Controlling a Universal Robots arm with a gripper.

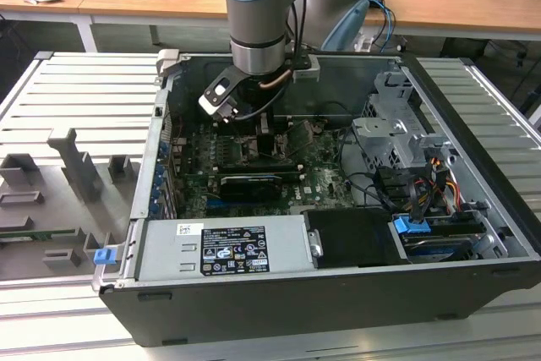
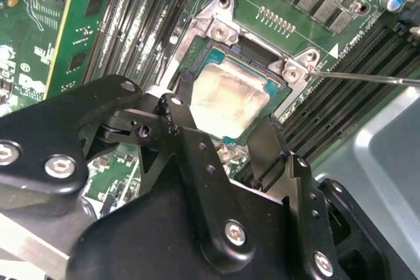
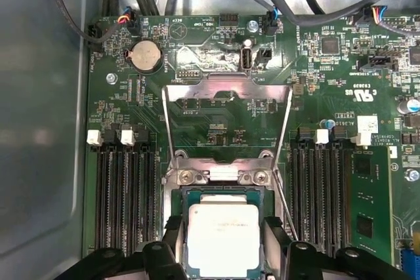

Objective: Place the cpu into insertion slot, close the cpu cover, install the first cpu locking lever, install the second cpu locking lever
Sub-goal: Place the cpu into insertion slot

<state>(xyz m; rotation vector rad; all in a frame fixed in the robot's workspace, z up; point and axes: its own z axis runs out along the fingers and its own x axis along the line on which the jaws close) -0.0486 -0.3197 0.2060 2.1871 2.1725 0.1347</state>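
We see the small flat square chip with the silvery-grey metal top, the cpu (image 3: 223,244), lying within the square black-framed insertion slot (image 3: 220,192) on the green motherboard (image 3: 216,129), inside the open black computer case (image 1: 254,319). In both wrist views the black pincer (image 3: 222,224) straddles the chip (image 2: 230,93) from two opposite sides. Whether it is pinching the chip or merely standing beside it, we cannot tell.

The thin square silver-grey cpu cover (image 3: 197,86), with its large window, stands swung open beyond the slot. A thin steel wire lever (image 2: 367,78) sticks out unlatched near one corner.

We judge the chip to be at or very near its seat, and the risk lies there. If the chip sits slightly skewed or rests on the frame's edge, any downward pressure could bend the contacts beneath. If the pincer rises while gripping, it could drag the chip out or tip it. The long black memory slots (image 3: 125,188) stand close on both sides, so a sideways drift could knock against them.
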